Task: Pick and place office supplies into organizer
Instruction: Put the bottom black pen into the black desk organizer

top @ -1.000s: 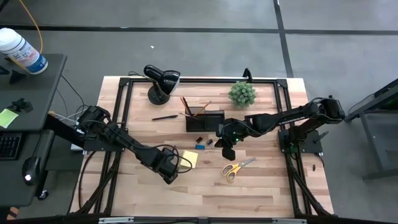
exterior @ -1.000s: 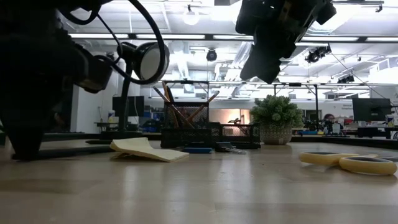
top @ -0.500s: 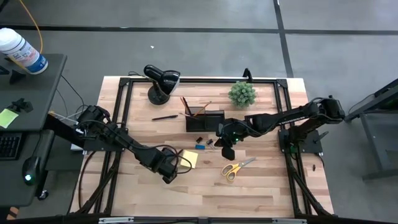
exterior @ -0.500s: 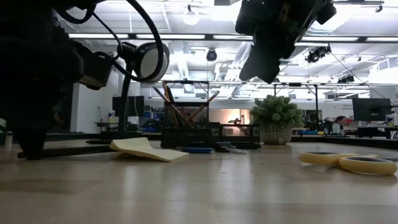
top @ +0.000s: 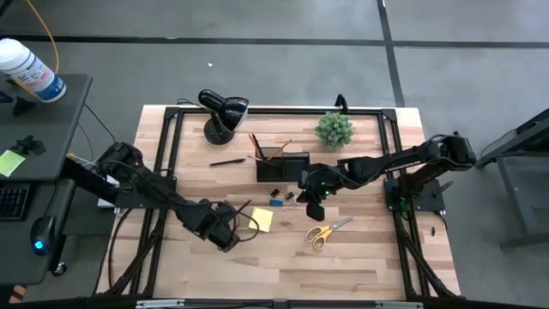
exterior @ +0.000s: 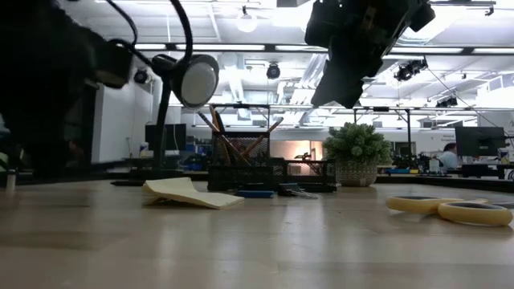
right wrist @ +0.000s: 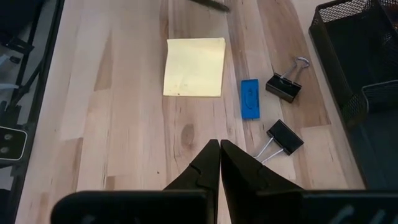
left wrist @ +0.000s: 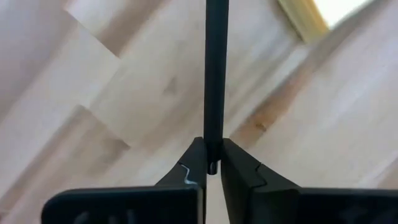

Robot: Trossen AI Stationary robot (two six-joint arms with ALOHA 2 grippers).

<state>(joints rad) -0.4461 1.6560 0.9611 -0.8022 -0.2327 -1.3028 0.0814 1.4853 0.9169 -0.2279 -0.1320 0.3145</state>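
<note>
The left gripper (left wrist: 213,169) is hanging over the counter (top: 360,266) at about 8 o'clock from the middle, and its fingers (left wrist: 194,163) are pinching a thin dark pen (left wrist: 216,74) by the end. The right gripper (right wrist: 219,149) is hovering near the middle with its fingers pressed together on nothing. The organizer (top: 283,163) is standing at about 12 o'clock from it, near the far edge, with some pencils standing in its cup. The widest open room is lying along the near edge, at 6 o'clock. On the wood I am counting one yellow sticky-note pad (right wrist: 194,75), one small blue block (right wrist: 250,98), two black clips (right wrist: 285,87), one pair of yellow-handled scissors (top: 324,231) and one more dark pen (top: 226,161) near the lamp (top: 221,112). One green plant (top: 334,129) is standing at the far edge.
</note>
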